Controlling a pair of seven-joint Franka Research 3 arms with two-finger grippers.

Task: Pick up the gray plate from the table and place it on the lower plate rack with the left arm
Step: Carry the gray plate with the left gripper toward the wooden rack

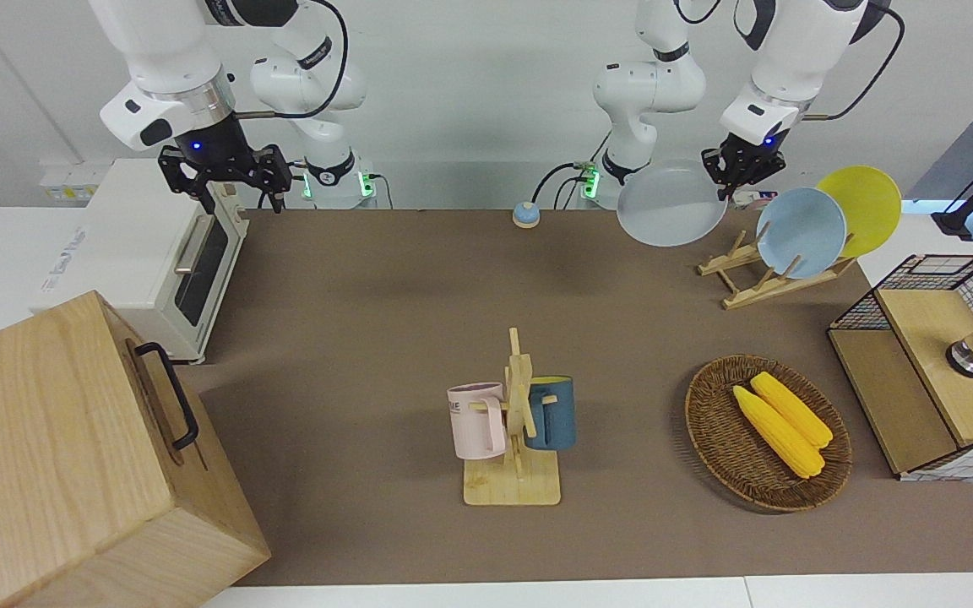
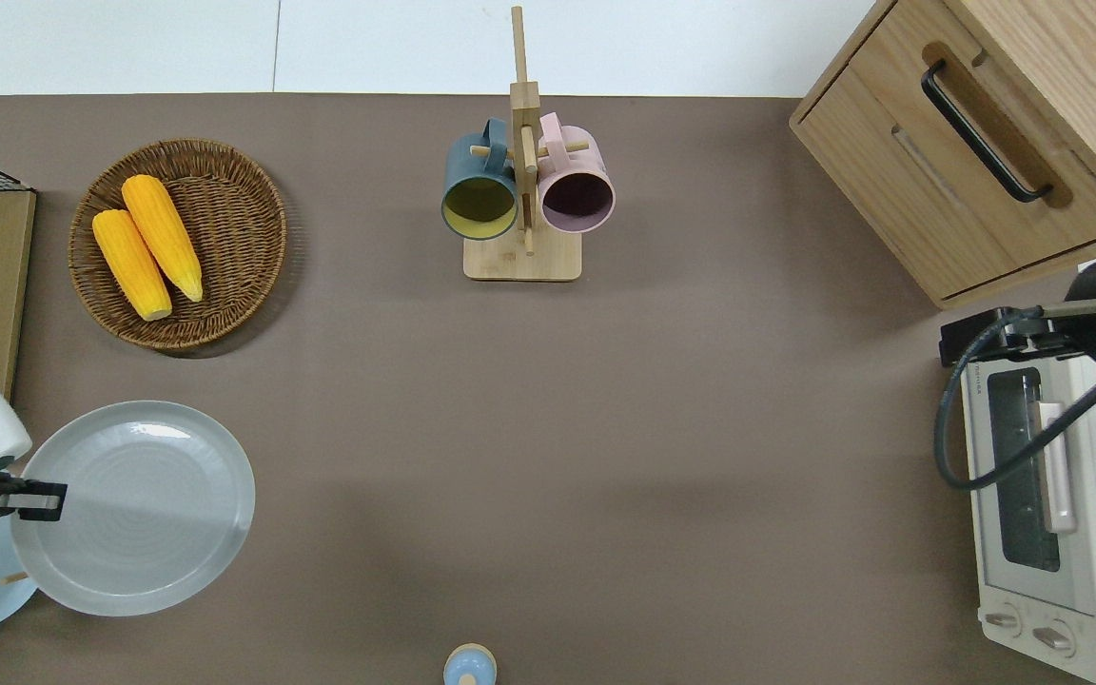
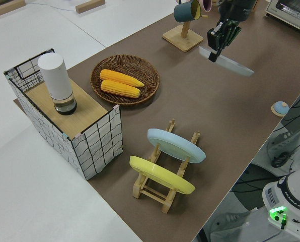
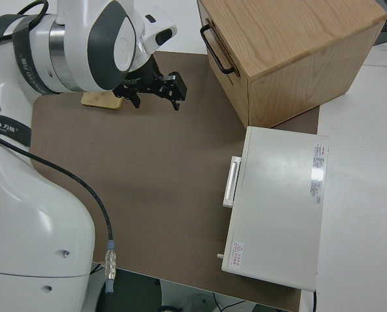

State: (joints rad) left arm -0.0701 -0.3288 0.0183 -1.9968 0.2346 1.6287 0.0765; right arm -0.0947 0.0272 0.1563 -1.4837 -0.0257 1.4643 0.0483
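My left gripper [image 1: 736, 169] is shut on the rim of the gray plate [image 1: 671, 207] and holds it up in the air, steeply tilted. In the overhead view the gripper [image 2: 29, 499] and plate [image 2: 134, 509] are over the low end of the plate rack [image 1: 744, 287], which the plate hides there. The left side view shows the plate [image 3: 228, 61] well above the table and the rack's low end slots [image 3: 182, 132] bare. A light blue plate [image 1: 801, 232] and a yellow plate [image 1: 862, 207] stand in the higher slots. My right gripper [image 1: 229, 181] is open and parked.
A wicker basket [image 1: 706, 422] with two corn cobs and a wire-and-wood box [image 1: 926, 338] stand toward the left arm's end. A mug stand [image 1: 513, 439] with two mugs is mid-table. A toaster oven [image 1: 149, 253] and wooden cabinet [image 1: 56, 456] are at the right arm's end.
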